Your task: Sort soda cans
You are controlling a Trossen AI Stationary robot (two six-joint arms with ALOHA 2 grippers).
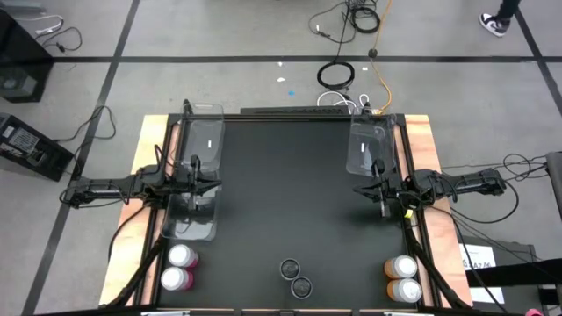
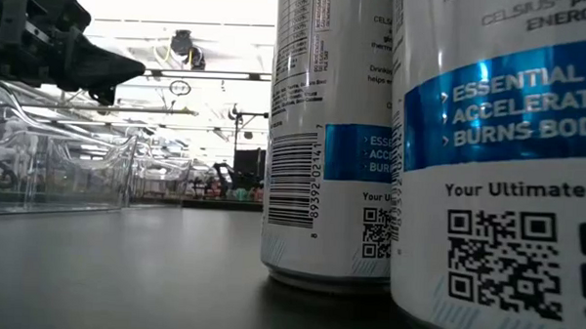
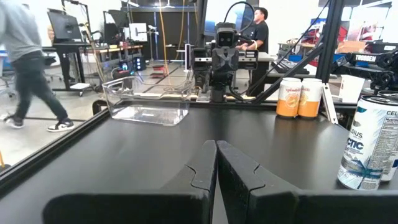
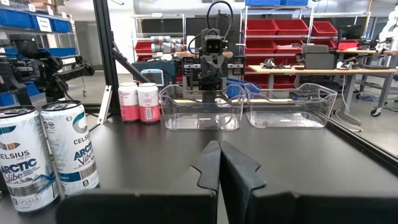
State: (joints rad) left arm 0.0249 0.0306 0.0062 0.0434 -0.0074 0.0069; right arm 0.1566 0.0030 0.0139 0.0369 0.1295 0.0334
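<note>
Left gripper (image 3: 216, 163) has its fingers pressed together, the orange cans (image 3: 297, 98) well beyond them. Right gripper (image 4: 219, 163) likewise closed on nothing, pink cans (image 4: 139, 101) far ahead.

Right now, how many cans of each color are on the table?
Pink cans: 2
Orange cans: 2
Dark-topped cans: 2
Total: 6 cans

Bare black table (image 1: 281, 193) centre between 3 clear bins (image 1: 198, 184)
</note>
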